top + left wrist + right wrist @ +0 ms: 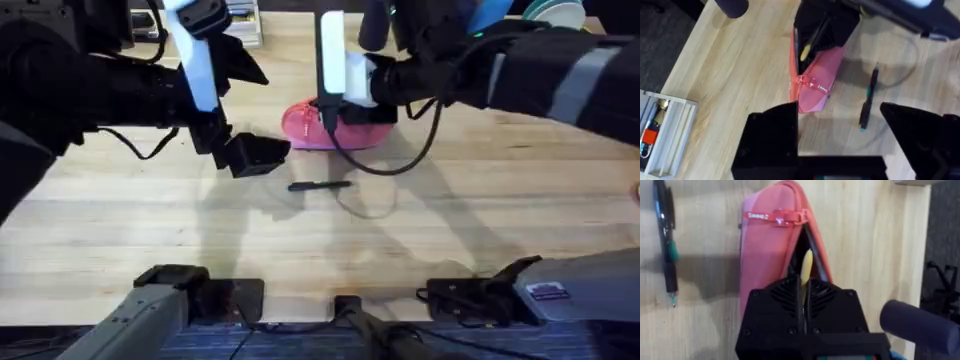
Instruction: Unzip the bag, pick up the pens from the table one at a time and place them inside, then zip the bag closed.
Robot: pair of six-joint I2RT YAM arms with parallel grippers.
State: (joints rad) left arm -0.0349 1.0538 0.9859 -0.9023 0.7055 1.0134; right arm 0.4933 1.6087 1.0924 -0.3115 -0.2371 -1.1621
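The bag [335, 128] lies on the table [480, 210] directly under the right gripper [804, 296], its zip already drawn open along most of the top, with the small pull [785, 216] at the end farthest from that gripper. The right gripper's black fingers are pressed together on the yellow pen [805, 270], whose free end pokes down into the dark slit of the open pouch; in the left wrist view the same pen [810, 44] shows slanting inside the opening. The black pen [320, 185] lies flat on the wood just beside the bag, on the side nearer the arms' bases, touching neither gripper.

The left gripper [840, 135] hangs just short of the bag's closed, pull end [810, 85], its two fingers spread wide and holding nothing.

Off to the left gripper's side, near the table edge, sits a grey open tray [677, 132] holding a small red-orange item and a brass-coloured piece. The table is pale joined planks; dark carpet [665, 30] shows beyond its edge, and stacked plates [560, 14] stand at the far right corner.
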